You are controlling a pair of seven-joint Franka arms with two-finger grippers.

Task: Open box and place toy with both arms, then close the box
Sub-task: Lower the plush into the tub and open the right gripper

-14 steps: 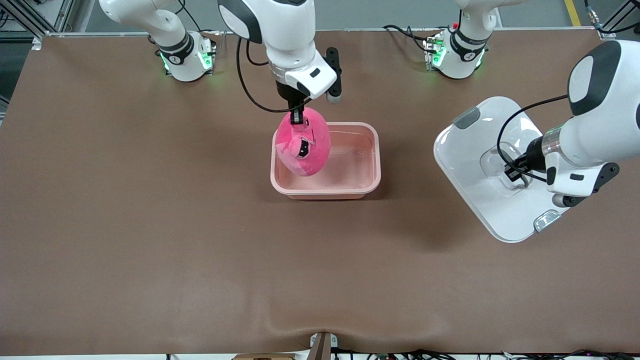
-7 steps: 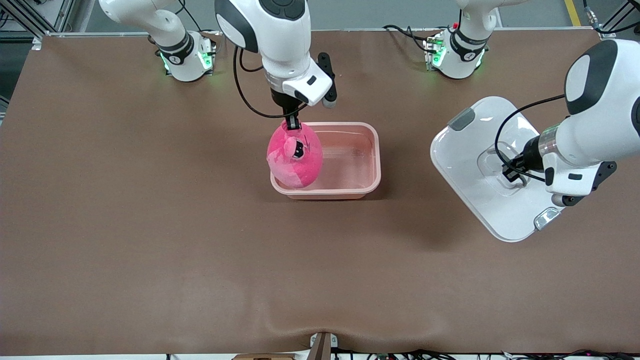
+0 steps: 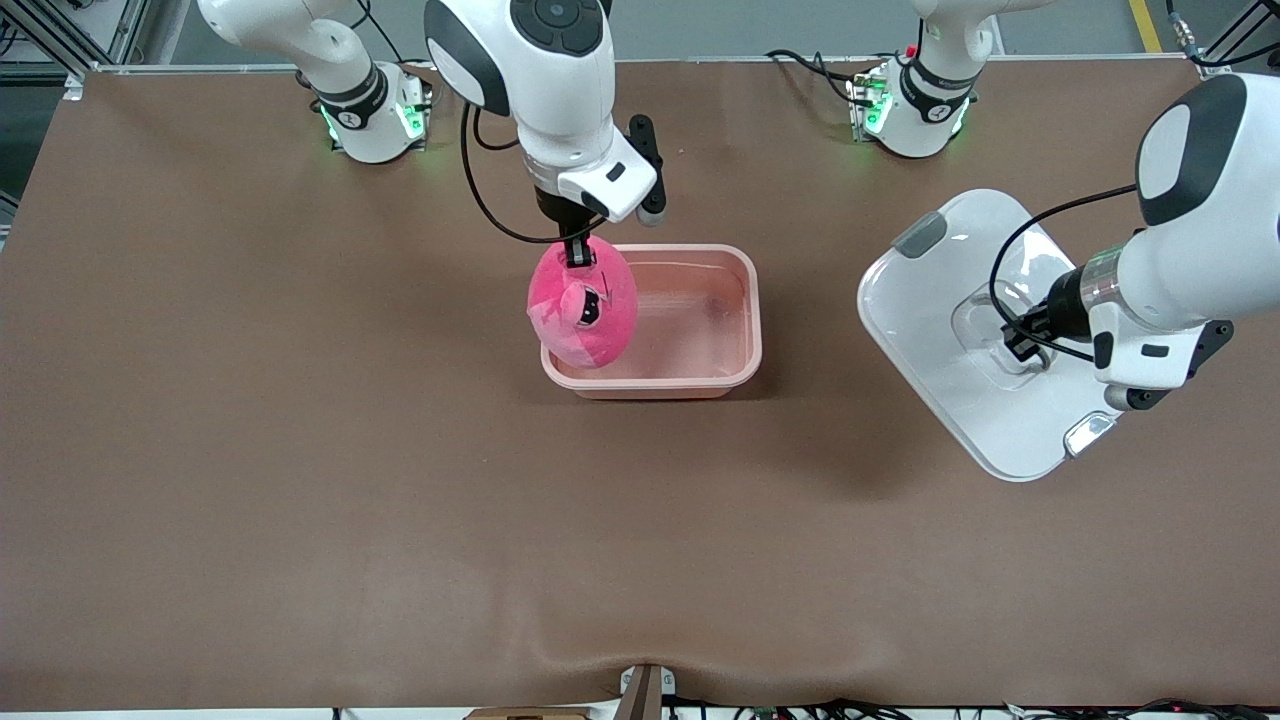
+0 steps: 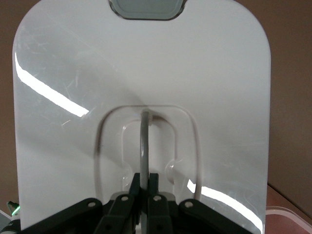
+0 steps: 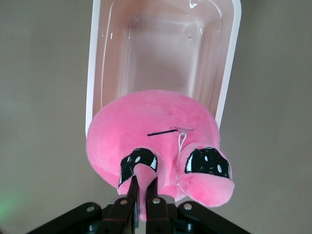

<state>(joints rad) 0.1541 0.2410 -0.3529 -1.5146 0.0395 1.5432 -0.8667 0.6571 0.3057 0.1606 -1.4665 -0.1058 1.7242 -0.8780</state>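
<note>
Toy (image 3: 583, 312) between right gripper (image 3: 578, 253) fingers.

The counter (image 3: 300, 450) is a wide brown surface with a slight wrinkle at its edge nearest the front camera. Directly on it stands the pink box (image 3: 740, 300), open, below the right tool (image 3: 578, 258) at the middle of the counter. The two arm bases (image 3: 375, 120) stand along the far edge, lit green. The white lid (image 3: 940, 300) at the left tool (image 3: 1020, 345) appears raised off the counter, judging by its shadow.
</note>
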